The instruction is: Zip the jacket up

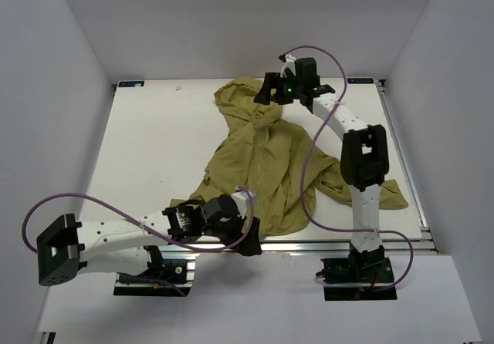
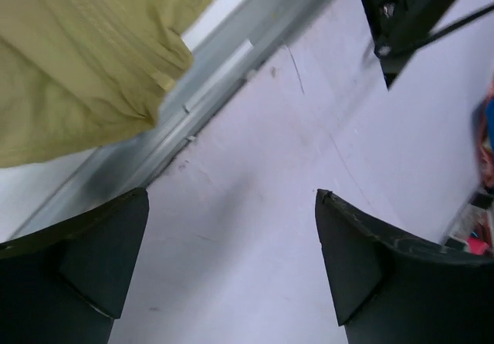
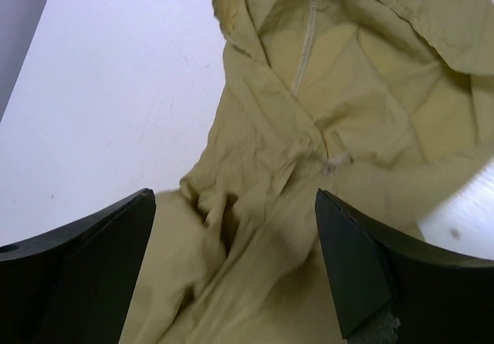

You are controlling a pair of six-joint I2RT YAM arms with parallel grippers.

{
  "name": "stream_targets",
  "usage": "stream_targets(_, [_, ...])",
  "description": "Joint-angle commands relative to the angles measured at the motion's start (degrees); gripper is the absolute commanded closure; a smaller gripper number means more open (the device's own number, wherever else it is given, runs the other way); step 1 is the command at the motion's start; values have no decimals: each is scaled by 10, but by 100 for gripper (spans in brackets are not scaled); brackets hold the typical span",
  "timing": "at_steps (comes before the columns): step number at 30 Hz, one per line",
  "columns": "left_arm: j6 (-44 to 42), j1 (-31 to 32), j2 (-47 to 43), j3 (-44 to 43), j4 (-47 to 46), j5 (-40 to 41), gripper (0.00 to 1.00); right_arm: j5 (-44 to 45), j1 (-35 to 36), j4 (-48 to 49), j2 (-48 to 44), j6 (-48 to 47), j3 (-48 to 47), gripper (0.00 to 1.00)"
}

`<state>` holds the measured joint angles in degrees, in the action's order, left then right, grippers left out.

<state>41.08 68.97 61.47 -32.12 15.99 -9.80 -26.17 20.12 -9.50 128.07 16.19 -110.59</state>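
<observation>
The jacket point(image 1: 270, 166) is seen crumpled on the tabletop point(image 1: 154, 143). Left pincer point(image 2: 231, 197) is held wide open, empty, at the near edge; right pincer point(image 3: 234, 197) likewise, over the hood point(image 3: 370, 43).

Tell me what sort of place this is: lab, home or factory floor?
Most likely a lab robot test cell. Plain white panel walls box in a white table edged with aluminium extrusion rail, with an olive-green fabric hooded jacket spread on it.
</observation>
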Motion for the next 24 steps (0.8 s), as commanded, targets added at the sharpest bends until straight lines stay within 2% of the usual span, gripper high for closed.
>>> stream_targets(1, [-5,1,-14,-74,53,69,2,15,-2,7,-115,-42,52,11])
stream_targets(5, [-20,-14,-7,-154,126,219,2,99,-10,-5,-218,-18,149,11])
stream_targets(7, [-21,-92,25,-187,140,240,2,133,-23,-3,-281,9,201,11])
stream_targets(8, [-23,-141,36,-206,140,206,2,143,-28,-7,-300,30,248,11])
stream_targets(9, [-30,-245,50,-208,129,166,2,159,-37,-10,-338,34,272,11])
stream_targets(11, [-39,-329,58,-212,107,125,2,188,-42,-22,-378,41,338,11])
stream_targets(12, [-43,-389,55,-218,106,131,2,224,-45,-29,-418,42,358,10])
stream_targets(14, [-43,-429,48,-248,124,186,2,262,-45,-53,-457,39,391,10])
stream_targets(16, [-50,-484,43,-274,154,200,2,331,-44,-76,-511,44,429,11])
stream_targets(18, [-45,-527,46,-308,187,235,2,363,-44,-89,-560,47,468,11])
stream_targets(21, [-35,-571,47,-322,231,247,2,374,-45,-83,-621,52,519,11])
stream_targets(24, [-37,-580,22,-306,208,240,2,357,-45,-72,-665,45,544,11])
